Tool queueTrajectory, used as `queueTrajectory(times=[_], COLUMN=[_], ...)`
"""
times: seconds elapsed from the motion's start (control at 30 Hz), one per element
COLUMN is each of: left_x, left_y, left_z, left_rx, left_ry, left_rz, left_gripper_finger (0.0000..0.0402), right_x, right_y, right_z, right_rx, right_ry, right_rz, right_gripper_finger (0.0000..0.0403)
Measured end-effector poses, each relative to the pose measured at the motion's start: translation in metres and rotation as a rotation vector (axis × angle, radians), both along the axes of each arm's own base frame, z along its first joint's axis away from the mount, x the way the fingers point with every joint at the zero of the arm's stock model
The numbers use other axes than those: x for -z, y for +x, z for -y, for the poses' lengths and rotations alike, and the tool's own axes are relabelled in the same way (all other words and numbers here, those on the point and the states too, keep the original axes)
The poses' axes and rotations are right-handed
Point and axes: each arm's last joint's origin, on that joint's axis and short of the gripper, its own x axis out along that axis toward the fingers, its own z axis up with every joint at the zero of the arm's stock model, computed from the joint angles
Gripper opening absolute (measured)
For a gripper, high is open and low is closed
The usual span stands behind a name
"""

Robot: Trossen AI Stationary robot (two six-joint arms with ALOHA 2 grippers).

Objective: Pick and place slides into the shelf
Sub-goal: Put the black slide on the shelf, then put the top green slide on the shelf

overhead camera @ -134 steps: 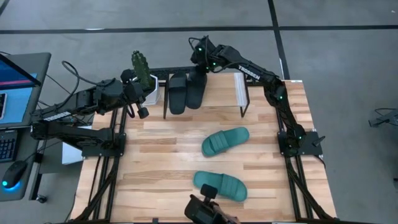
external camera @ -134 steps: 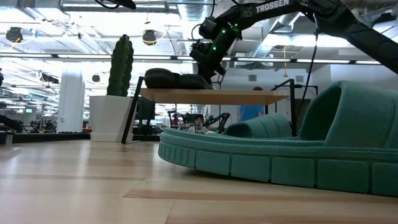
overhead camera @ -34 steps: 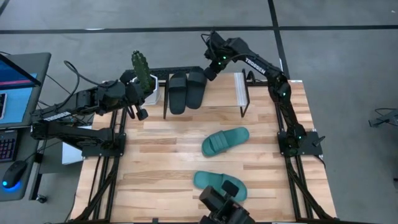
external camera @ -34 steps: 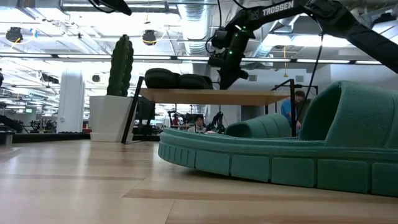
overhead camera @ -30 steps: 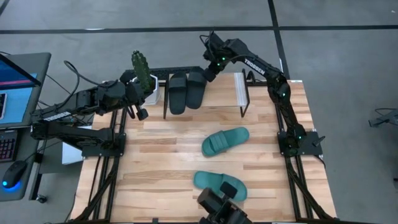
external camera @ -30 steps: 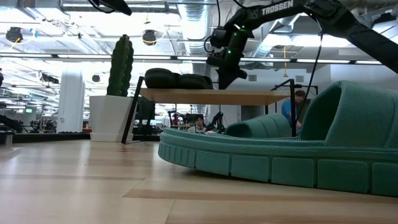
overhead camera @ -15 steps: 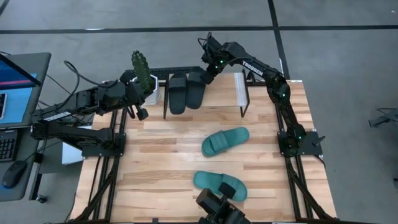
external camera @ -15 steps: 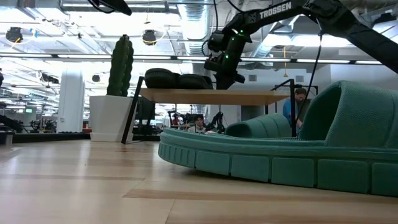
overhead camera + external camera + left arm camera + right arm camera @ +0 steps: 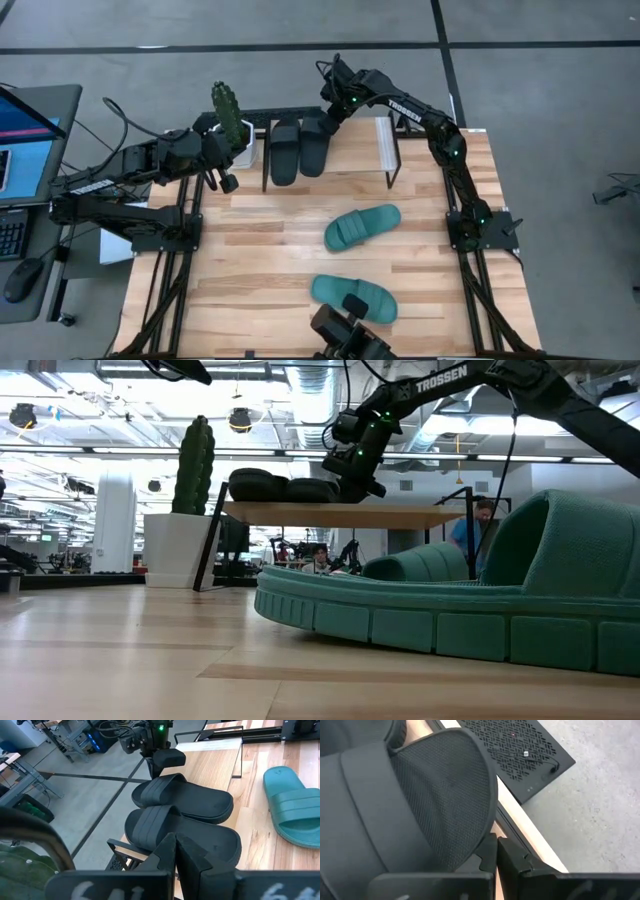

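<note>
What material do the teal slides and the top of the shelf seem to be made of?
Teal slides: probably soft moulded foam or rubber, matte; the low view shows a fine grainy surface and a ribbed, blocky sole edge, with no seams.

Shelf top: light wood or a wood-look board, smooth with faint grain, on a thin black frame that looks like metal. Whether the wood is solid cannot be told.

I count four slides: two black slides [image 9: 285,150] [image 9: 315,145] side by side on the one shelf [image 9: 360,150], and two teal slides [image 9: 361,226] [image 9: 352,297] on the counter [image 9: 260,260]. One potted cactus [image 9: 228,112] stands beside the shelf.
</note>
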Motion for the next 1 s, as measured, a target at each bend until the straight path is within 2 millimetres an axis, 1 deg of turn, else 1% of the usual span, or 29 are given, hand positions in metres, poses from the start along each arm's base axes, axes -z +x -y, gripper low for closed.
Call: queueTrajectory(times=[0.23,0.5,0.7,0.77,0.87,0.93,1.0], left_x=[0.000,0.002,0.001,0.000,-0.003,-0.006,-0.013], left_y=[0.000,-0.001,-0.001,0.000,0.001,-0.001,-0.008], left_z=[0.000,0.000,0.000,0.000,0.000,0.001,0.004], left_rx=[0.000,0.000,-0.009,-0.014,-0.024,-0.010,0.053], left_ry=[0.000,-0.005,-0.018,-0.023,-0.036,-0.051,-0.073], left_rz=[-0.001,-0.022,0.000,0.021,0.062,0.108,0.182], left_gripper_finger=[0.0000,0.0000,0.0000,0.0000,0.0000,0.0000,0.0000], right_x=[0.000,-0.003,-0.012,-0.020,-0.042,-0.064,-0.092], right_y=[0.000,0.003,0.002,0.001,-0.003,-0.011,-0.023], right_z=[0.000,0.003,0.005,0.006,0.006,0.003,-0.004], right_rx=[0.000,0.013,0.049,0.078,0.099,0.108,0.105], right_ry=[-0.009,-0.059,-0.124,-0.173,-0.251,-0.303,-0.352], right_rz=[0.002,0.027,0.014,0.006,0.030,0.100,0.173], right_gripper_finger=[0.0000,0.0000,0.0000,0.0000,0.0000,0.0000,0.0000])
